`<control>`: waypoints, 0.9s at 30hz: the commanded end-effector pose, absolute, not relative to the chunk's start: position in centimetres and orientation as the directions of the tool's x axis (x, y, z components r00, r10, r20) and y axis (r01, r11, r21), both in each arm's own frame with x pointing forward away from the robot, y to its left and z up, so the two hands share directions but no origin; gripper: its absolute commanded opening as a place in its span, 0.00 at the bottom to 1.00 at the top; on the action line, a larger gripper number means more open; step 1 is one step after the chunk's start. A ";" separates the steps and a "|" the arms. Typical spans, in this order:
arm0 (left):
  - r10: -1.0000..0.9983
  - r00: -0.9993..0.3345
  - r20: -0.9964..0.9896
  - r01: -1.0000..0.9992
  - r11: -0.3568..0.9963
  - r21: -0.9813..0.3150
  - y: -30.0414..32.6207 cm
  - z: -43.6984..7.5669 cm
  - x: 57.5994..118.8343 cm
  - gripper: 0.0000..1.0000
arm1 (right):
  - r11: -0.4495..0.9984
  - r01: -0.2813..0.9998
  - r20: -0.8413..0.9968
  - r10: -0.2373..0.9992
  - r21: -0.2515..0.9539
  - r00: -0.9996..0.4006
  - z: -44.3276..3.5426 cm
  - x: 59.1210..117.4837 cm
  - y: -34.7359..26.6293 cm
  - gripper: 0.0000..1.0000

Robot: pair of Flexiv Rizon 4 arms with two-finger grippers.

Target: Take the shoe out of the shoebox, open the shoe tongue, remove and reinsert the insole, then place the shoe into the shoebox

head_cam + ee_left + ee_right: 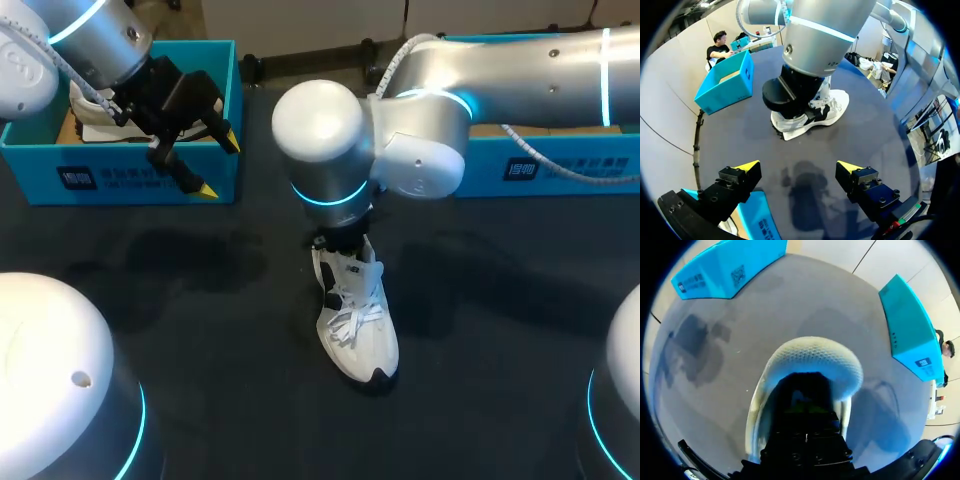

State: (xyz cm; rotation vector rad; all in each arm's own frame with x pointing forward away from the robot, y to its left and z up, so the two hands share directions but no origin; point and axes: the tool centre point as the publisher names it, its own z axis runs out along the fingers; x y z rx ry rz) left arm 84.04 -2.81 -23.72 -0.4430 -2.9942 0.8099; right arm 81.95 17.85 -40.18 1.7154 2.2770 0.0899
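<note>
Plainly, the main risk is the shoe [356, 325] coming up with the right tool [342, 243], which is sunk into the shoe's opening near the middle of the desk [200, 330]. That tool is shut, but whether it is pinching the insole I cannot tell, since the shoe's collar hides it. Nothing holds the shoe down: the left tool [220, 166], spread wide and empty, hangs over a shoebox [140, 180] at the far left corner, well apart. An upward pull could tip the shoe or crumple the insole. Counted: one shoe on the desk; two blue boxes, with a second shoebox [560, 165] along the far edge at the right; two tools.
</note>
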 end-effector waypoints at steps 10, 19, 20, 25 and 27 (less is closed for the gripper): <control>0.272 -0.960 -0.066 0.268 0.827 -0.493 -2.8 -23.7 83.9 1.00 | 0.286 0.932 -0.057 0.958 0.223 -0.280 -42.0 82.2 18.8 0.00; 0.272 -0.960 -0.066 0.268 0.827 -0.493 -2.8 -23.7 83.9 1.00 | 0.332 0.917 -0.005 0.941 0.223 -0.339 -41.8 82.5 20.4 0.00; 0.272 -0.960 -0.066 0.268 0.827 -0.493 -2.8 -23.7 83.9 1.00 | 0.336 0.915 0.004 0.938 0.225 -0.346 -41.7 82.6 20.6 0.00; 0.272 -0.960 -0.066 0.268 0.827 -0.493 -2.8 -23.7 83.9 1.00 | 0.352 0.917 0.017 0.932 0.188 -0.362 -41.3 82.5 21.0 0.00; 0.272 -0.960 -0.066 0.268 0.827 -0.493 -2.8 -23.7 83.9 1.00 | 0.342 0.925 0.020 0.937 0.167 -0.350 -40.6 82.3 20.7 0.00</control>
